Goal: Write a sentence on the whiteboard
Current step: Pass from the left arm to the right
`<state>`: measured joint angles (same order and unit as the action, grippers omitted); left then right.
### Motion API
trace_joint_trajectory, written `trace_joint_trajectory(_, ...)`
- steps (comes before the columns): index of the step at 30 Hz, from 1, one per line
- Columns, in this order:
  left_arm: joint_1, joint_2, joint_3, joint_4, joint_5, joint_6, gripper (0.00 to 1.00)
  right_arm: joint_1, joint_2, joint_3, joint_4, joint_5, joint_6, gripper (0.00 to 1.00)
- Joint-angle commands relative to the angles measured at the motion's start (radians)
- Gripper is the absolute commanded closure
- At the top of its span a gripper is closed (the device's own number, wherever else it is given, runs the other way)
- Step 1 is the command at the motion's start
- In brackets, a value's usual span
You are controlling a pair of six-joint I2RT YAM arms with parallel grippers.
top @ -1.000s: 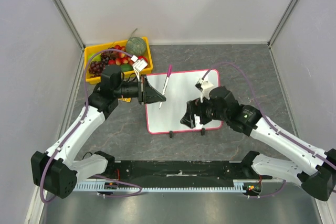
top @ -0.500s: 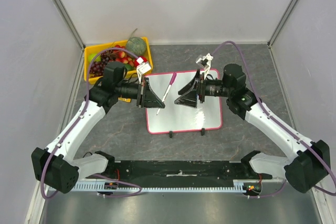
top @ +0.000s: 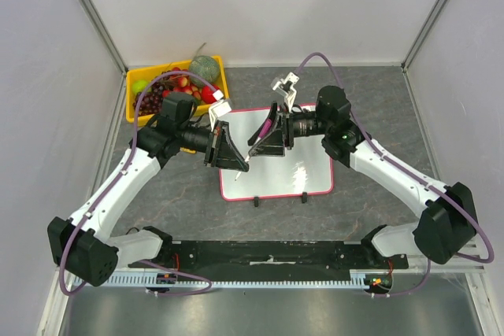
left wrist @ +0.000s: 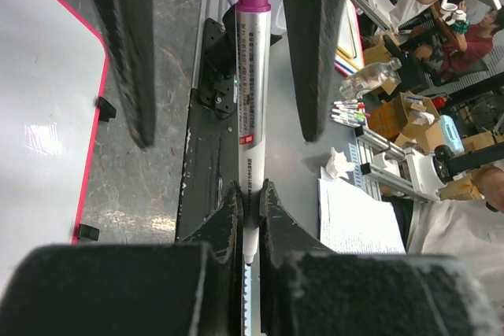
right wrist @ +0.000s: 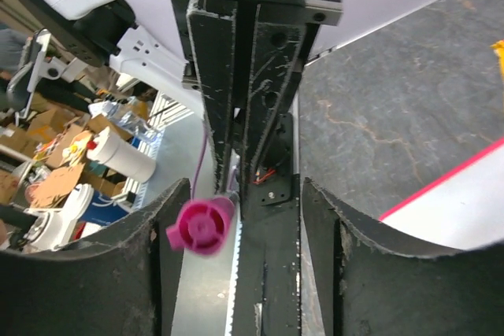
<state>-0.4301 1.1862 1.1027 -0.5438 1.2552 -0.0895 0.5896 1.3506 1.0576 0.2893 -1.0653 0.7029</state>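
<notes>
**Marker Clamped Over the Whiteboard, Second Gripper Spread Round Its Cap**

A rectangular, glossy white whiteboard (top: pixel 295 177) with a thin pink-red rim and rounded corners is laid flat on the grey marbled table (top: pixel 378 108). Two small black feet (top: pixel 256 201) are seen at the whiteboard's near edge.

Above the whiteboard's left part, a slim marker (left wrist: pixel 252 108) with a silver-white printed barrel is clamped by the left gripper (left wrist: pixel 250 194). Its two black fingers are pressed together on the barrel, close to the end opposite the cap. The marker is held tilted, with the gripped end high over the whiteboard's left part and the capped end raised toward the whiteboard's far edge. The gripped end hangs well clear of the whiteboard.

Over the whiteboard's far edge, the right gripper (right wrist: pixel 246 186) is set around the marker's ribbed magenta cap (right wrist: pixel 201 226). Its jaws are spread apart, with the cap just beside one finger and clear of the other, so nothing is gripped by it.

Beyond the whiteboard's far left corner, apart from it, a yellow plastic tray (top: pixel 134 79) is filled with fruit, among it dark grapes, red pieces and a round green melon.
</notes>
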Motion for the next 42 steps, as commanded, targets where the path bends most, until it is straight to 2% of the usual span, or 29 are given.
trace_joint_trajectory(1,-0.002,0.0,0.039,-0.01,0.013,0.057,0.98,0.035,0.013,0.055,0.037,-0.039,0.024,0.38)
trace_joint_trajectory(2,-0.004,-0.002,0.039,-0.01,0.012,0.059,0.98,0.033,0.012,0.051,0.036,-0.041,0.023,0.4)
trace_joint_trajectory(6,-0.004,-0.002,0.039,-0.01,0.01,0.057,0.98,0.035,0.007,0.044,-0.005,-0.038,-0.002,0.56)
trace_joint_trajectory(11,-0.004,-0.003,0.034,-0.01,0.012,0.06,0.98,0.036,0.005,0.036,-0.013,-0.031,-0.003,0.63)
trace_joint_trajectory(14,-0.006,-0.005,0.034,-0.011,0.009,0.06,0.98,0.036,0.009,0.03,-0.024,-0.03,-0.006,0.63)
trace_joint_trajectory(18,-0.004,-0.005,0.034,-0.012,0.006,0.06,0.98,0.042,0.01,0.027,-0.029,-0.024,-0.006,0.58)
trace_joint_trajectory(22,-0.006,-0.005,0.032,-0.012,0.003,0.062,0.98,0.056,0.012,0.021,-0.041,-0.012,-0.011,0.62)
trace_joint_trajectory(25,-0.004,-0.002,0.032,-0.012,0.001,0.062,0.98,0.061,0.015,0.024,-0.065,-0.012,-0.026,0.73)
trace_joint_trajectory(28,-0.006,-0.005,0.029,-0.012,-0.003,0.063,0.98,0.061,0.009,0.022,-0.075,-0.004,-0.034,0.96)
trace_joint_trajectory(29,-0.006,-0.005,0.028,-0.012,-0.005,0.062,0.98,0.061,0.008,0.021,-0.081,-0.002,-0.036,1.0)
trace_joint_trajectory(32,-0.004,-0.01,0.025,-0.012,-0.016,0.06,0.98,0.061,-0.001,0.018,-0.095,0.018,-0.048,1.0)
trace_joint_trajectory(33,-0.004,-0.01,0.023,-0.012,-0.022,0.062,0.94,0.061,-0.007,0.018,-0.102,0.027,-0.054,1.0)
trace_joint_trajectory(39,-0.004,-0.049,-0.004,0.044,-0.109,0.019,0.49,0.059,-0.036,0.01,-0.151,0.106,-0.092,1.0)
trace_joint_trajectory(42,-0.001,-0.068,-0.029,0.079,-0.166,-0.027,0.39,0.055,-0.057,-0.005,-0.16,0.149,-0.097,1.0)
